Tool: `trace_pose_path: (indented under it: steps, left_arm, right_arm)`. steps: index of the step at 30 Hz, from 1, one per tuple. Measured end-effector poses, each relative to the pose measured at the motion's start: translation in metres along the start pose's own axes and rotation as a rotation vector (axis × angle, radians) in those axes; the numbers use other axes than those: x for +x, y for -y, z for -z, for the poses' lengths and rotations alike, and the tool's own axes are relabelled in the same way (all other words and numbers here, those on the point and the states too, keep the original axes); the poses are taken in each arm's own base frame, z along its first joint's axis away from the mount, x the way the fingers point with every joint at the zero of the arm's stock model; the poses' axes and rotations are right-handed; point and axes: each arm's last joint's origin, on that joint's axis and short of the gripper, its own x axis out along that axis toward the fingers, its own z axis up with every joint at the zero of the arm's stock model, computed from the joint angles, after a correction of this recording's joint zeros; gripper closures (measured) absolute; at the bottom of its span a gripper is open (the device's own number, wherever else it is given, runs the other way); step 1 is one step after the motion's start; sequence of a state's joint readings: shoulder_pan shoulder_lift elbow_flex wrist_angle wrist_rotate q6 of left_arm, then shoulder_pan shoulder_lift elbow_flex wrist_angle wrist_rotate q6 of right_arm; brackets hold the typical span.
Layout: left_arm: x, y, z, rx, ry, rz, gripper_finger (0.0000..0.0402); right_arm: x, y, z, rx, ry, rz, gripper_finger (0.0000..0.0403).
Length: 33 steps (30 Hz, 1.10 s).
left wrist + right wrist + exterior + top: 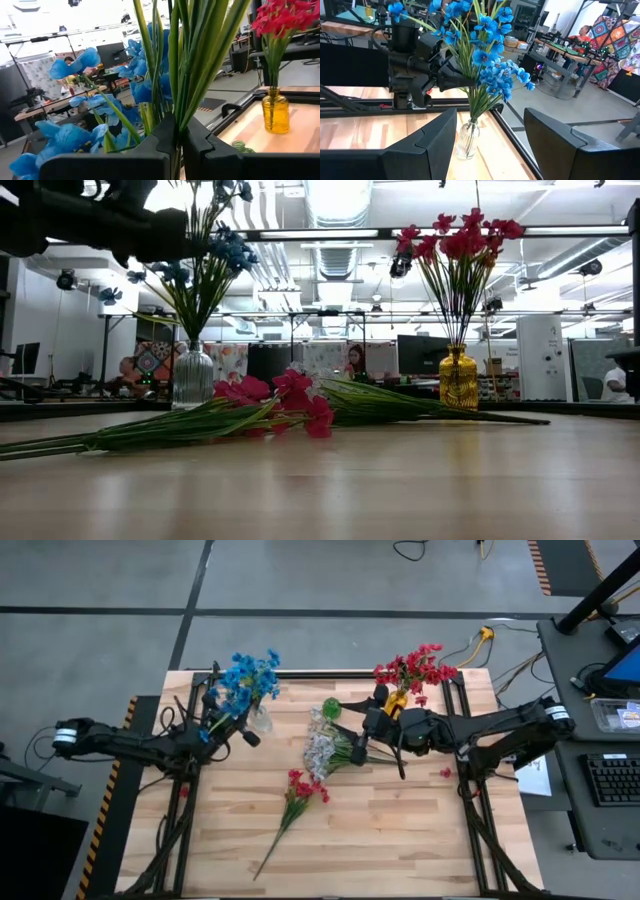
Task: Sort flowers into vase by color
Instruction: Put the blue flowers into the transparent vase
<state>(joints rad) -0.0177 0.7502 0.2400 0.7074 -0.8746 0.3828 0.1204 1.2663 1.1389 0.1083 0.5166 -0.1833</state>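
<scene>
High view: left gripper point(207, 726) at the clear vase point(259, 720), right gripper point(366, 726) over the white flowers point(322, 752); red flowers point(303, 788) lie mid-table. Low view: yellow vase point(458, 379) upright. Left wrist view: fingers point(150, 152) clamped on blue flowers' point(142, 90) stems. Right wrist view: fingers point(427, 142) wide apart, empty (waiting). Risk, I judge: pulling sideways could tip the light clear vase.

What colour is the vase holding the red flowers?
Yellow vase, clearest in the low view.

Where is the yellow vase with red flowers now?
In the high view the yellow vase stands at the table's far edge on the right side, just beyond the right gripper, holding the red flowers.
</scene>
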Motion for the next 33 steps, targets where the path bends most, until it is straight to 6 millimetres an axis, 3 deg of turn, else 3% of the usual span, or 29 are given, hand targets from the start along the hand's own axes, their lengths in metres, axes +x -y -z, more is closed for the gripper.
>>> trace_pose_path:
  steps: [9, 17, 25, 33]
  left_arm:
    - [0.005, -0.005, 0.006, 0.014, -0.025, -0.037, 0.0401]
    - [0.012, -0.013, 0.009, -0.09, -0.034, -0.093, 0.0401]
    - [0.013, -0.012, 0.015, -0.13, -0.073, -0.094, 0.0401]
    - [0.013, -0.012, 0.017, -0.13, -0.086, -0.091, 0.0401]
  right_arm:
    - [0.0, 0.0, 0.0, 0.0, -0.001, 0.001, 0.0179]
    - [0.0, 0.001, -0.001, -0.02, 0.0, 0.006, 0.0179]
    - [-0.01, 0.032, -0.046, 0.016, 0.114, 0.137, 0.0179]
    - [-0.01, 0.051, -0.062, 0.007, 0.119, 0.162, 0.0179]
